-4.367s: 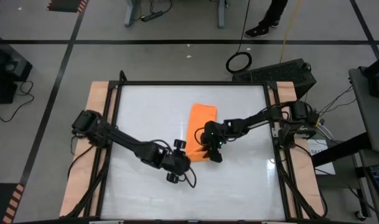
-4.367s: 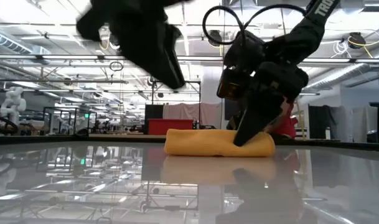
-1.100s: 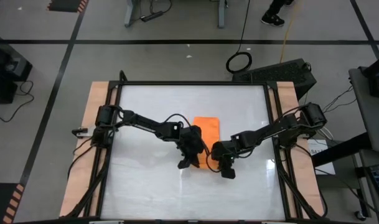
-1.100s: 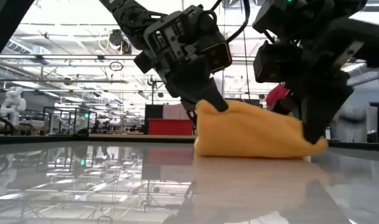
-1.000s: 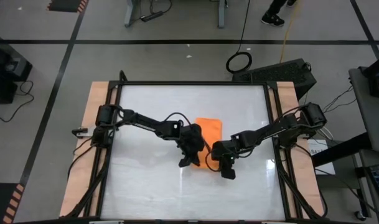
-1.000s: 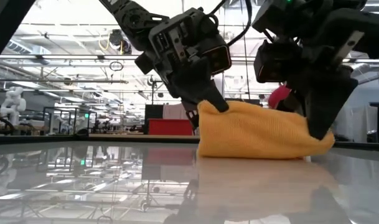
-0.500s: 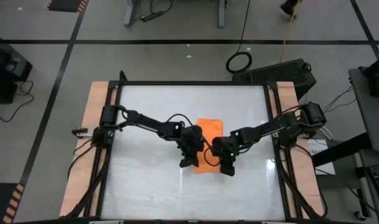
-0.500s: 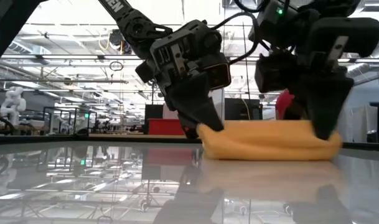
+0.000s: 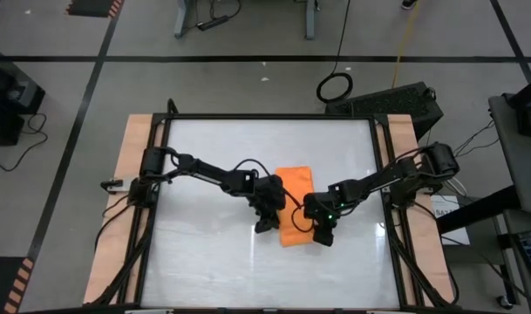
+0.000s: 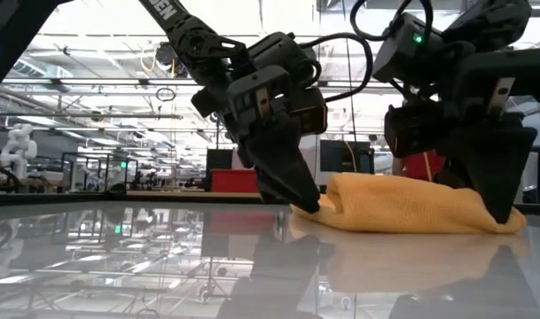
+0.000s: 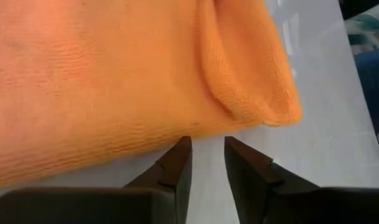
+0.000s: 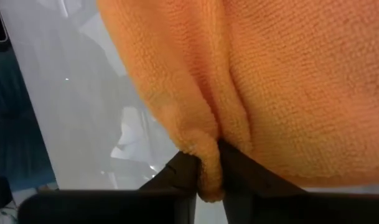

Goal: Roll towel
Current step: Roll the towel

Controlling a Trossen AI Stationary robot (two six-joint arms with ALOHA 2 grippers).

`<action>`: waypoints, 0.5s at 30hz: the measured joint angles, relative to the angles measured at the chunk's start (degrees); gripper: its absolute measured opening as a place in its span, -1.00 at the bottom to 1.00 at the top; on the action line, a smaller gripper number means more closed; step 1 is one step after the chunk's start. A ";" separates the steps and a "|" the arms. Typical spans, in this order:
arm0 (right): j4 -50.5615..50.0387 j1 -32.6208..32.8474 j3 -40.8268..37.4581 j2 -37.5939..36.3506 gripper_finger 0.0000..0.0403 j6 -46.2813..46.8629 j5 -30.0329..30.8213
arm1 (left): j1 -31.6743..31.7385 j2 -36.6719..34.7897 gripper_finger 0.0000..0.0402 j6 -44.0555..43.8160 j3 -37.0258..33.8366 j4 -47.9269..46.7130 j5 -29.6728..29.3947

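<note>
The orange towel (image 9: 296,199) lies folded in a thick strip in the middle of the white table, its underside on the top; it also shows in the low view (image 10: 411,208). My left gripper (image 9: 265,224) stands slanting down at the towel's near left side. Its fingers (image 11: 177,163) are a little apart, with bare table between them, just short of the towel's edge (image 11: 195,127). My right gripper (image 9: 324,235) is at the towel's near right corner, shut on a fold of it. My left gripper: I cannot tell whether its fingertips touch the towel's edge. My right gripper pinches a small fold of the towel's edge (image 12: 205,158) between its two fingers, at the near right corner. It comes slanting down from the table's right side. The rest of the towel lies slack on the table.
The glossy white table top (image 9: 204,262) is bare to the left, right and near side of the towel. Black frame rails and wooden strips (image 9: 139,174) run along both sides. A black case (image 9: 396,103) and a cable coil (image 9: 335,85) lie on the floor beyond the far edge.
Both grippers have sunk toward the table with the towel's raised fold, and the right one has rolled. The fold, held high a second ago, now lies low and flat, spread a little toward the near edge. My left fingertips have come off the fold's top down beside its edge.
</note>
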 joint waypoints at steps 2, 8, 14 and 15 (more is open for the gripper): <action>0.84 0.01 -0.05 0.00 -0.72 0.54 0.01 | 0.49 -0.26 -0.49 -0.04 0.00 -0.16 0.17; 2.18 -0.01 -0.08 0.07 -0.70 1.37 0.04 | 0.88 -5.68 -0.49 1.84 0.00 -3.35 0.20; 2.90 -0.79 -0.16 0.15 -0.71 1.42 -0.61 | -3.76 -13.93 -0.49 11.63 0.15 -3.10 -6.62; 3.25 -1.04 -0.18 0.17 -0.71 1.41 -0.67 | -4.82 -14.69 -0.49 12.66 0.15 -3.10 -8.10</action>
